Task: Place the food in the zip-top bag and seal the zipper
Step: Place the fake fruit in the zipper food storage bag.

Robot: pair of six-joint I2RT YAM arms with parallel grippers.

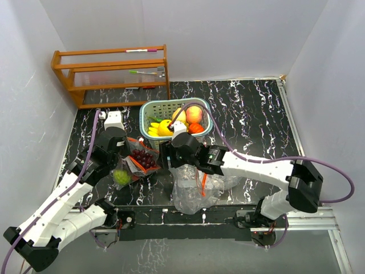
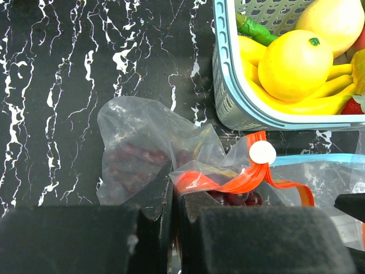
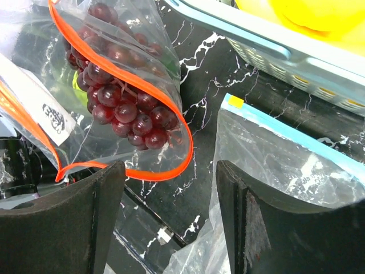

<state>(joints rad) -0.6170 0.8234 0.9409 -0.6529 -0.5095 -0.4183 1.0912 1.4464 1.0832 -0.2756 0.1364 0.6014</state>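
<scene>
The zip-top bag (image 1: 141,158) with an orange zipper (image 3: 183,129) lies left of centre, its mouth open, with purple grapes (image 3: 122,108) inside. My left gripper (image 2: 175,197) is shut on the bag's rim beside the white slider (image 2: 262,153). My right gripper (image 3: 171,191) is open just in front of the bag's mouth, with nothing between its fingers. A lime-green fruit (image 1: 121,177) lies in the bag with the grapes. A yellow round fruit (image 2: 295,64), bananas (image 2: 311,104), a peach (image 1: 194,114) and an orange (image 1: 195,128) sit in the basket (image 1: 149,108).
A second clear bag with a blue zipper (image 3: 285,134) lies to the right of the orange one, and crumpled clear bags (image 1: 197,188) sit near the front edge. A wooden rack (image 1: 111,74) stands at the back left. White walls surround the black marble table.
</scene>
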